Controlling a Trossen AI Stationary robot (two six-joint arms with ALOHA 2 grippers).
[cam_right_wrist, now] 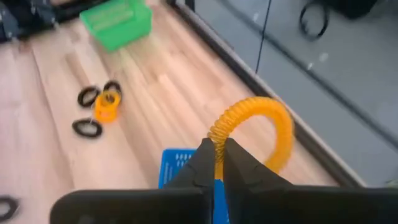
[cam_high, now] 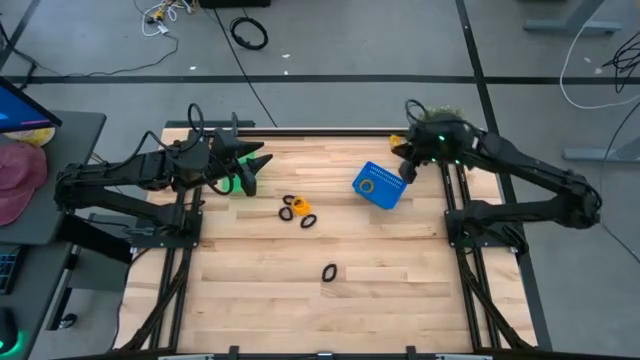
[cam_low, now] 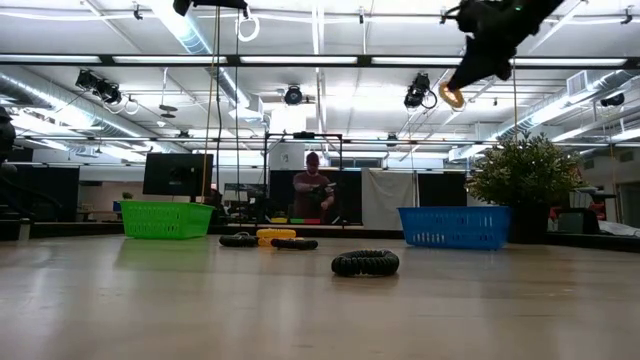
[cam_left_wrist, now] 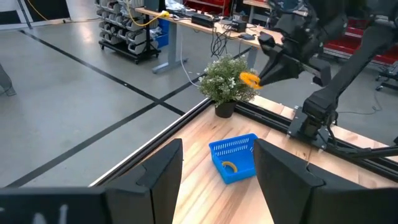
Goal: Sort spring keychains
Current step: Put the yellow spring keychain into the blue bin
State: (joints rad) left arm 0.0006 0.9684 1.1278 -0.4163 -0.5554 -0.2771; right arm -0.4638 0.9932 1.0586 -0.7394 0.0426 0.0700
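My right gripper is shut on an orange spring keychain and is raised high above the table near the blue basket, as the low view shows. Another orange keychain lies inside that basket. On the table's middle lie at least two orange keychains and three black ones in a cluster. A lone black one lies nearer the front edge. My left gripper is open and holds nothing; it hovers by the green basket. My right gripper pinches the orange keychain's coil between its two fingertips, at one spot on the loop. The fingers slant downward. The rest of the loop curves out beyond the fingertips, lifted clear of the table and the basket.
A potted plant stands at the table's far right corner, behind the blue basket. A black rail runs along the far edge. Bare wood lies between the keychain cluster and the near edge. A person stands in the room beyond.
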